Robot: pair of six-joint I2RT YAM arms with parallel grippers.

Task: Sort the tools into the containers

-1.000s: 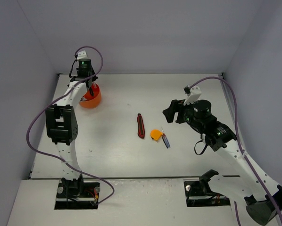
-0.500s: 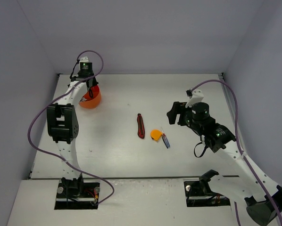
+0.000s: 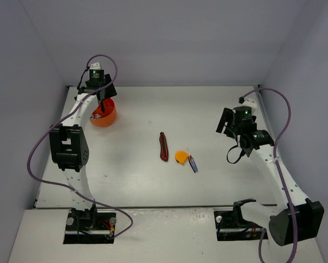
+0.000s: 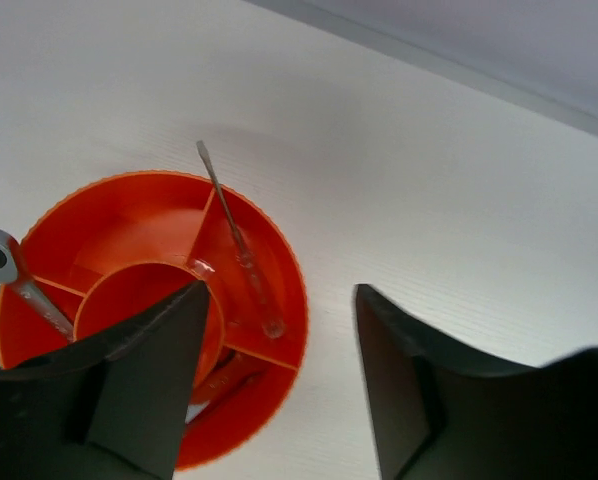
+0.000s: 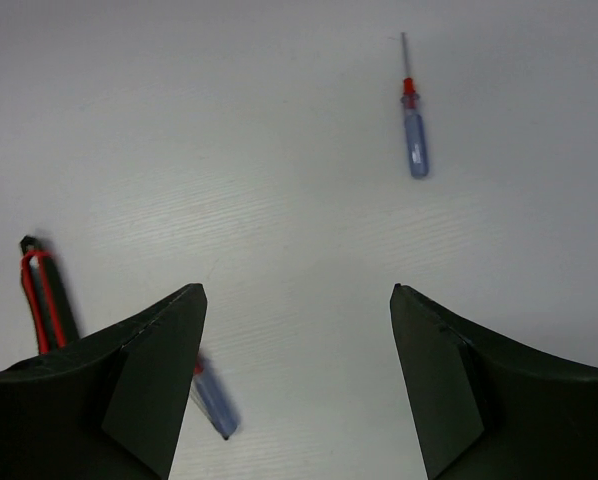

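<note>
The round orange-red tub [image 3: 104, 115] stands at the table's far left. My left gripper [image 3: 101, 96] hangs open just above it, holding nothing. In the left wrist view the tub [image 4: 109, 230] holds a thin silver tool with a clear handle [image 4: 235, 243] leaning on a divider, and a silver wrench [image 4: 7, 268]. My left gripper [image 4: 279, 290] is over the tub's right rim. Mid-table lie a red-black handled tool [image 3: 163, 146], an orange tape measure [image 3: 181, 156] and a blue-red screwdriver [image 3: 192, 163]. My right gripper [image 3: 228, 121] is open and empty to their right.
The right wrist view shows a blue-red screwdriver [image 5: 413, 140] lying farther out. A second blue one [image 5: 215, 405] lies beside my left finger [image 5: 149, 370], and the red-black tool [image 5: 44, 300] is at the left edge. Grey walls close the table on three sides.
My left gripper has opened above the tub. The right arm has pulled back to the right and away from the tools at mid-table.
</note>
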